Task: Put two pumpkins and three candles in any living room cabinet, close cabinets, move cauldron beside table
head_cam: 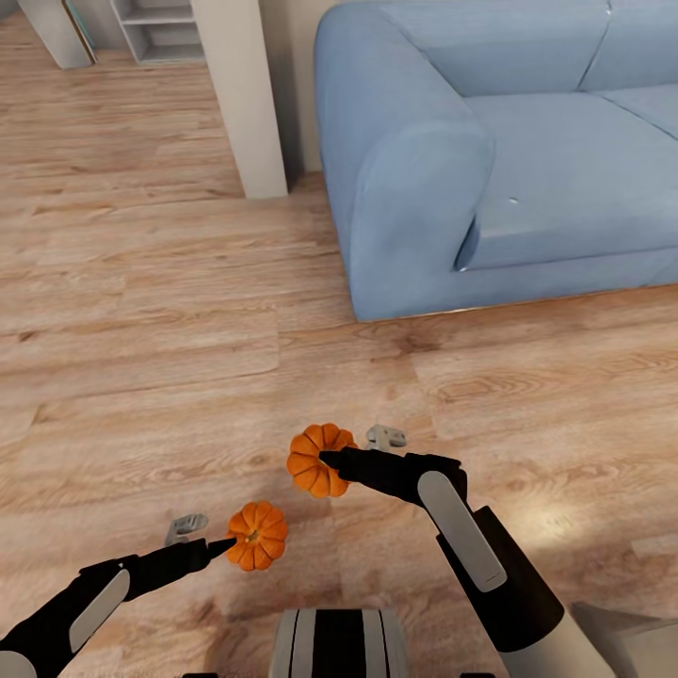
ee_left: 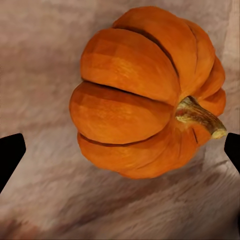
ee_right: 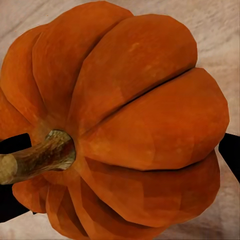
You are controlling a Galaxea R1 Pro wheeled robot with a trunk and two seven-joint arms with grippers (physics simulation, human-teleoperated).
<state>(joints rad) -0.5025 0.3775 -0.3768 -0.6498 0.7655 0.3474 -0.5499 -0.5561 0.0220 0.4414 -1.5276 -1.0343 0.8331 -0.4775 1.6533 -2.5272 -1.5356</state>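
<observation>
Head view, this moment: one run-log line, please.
left pincer: at near pumpkin | right pincer: at far pumpkin | grip: unclear | sofa ahead | cabinet: not reached

Light wood plank floor (head_cam: 141,311) pretty much everywhere, with a soft glare patch down near the right. Big blue sofa (head_cam: 490,141) sits in the upper right, a pale square pillar (head_cam: 243,94) right beside its arm, and some grey shelving (head_cam: 155,28) back in the far left corner.

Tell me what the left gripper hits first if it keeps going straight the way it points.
The left gripper would meet the nearer pumpkin straight away; that pumpkin sits between its fingertips already. Whether it's gripped or just touched isn't clear. Past it lies wooden floor.
</observation>
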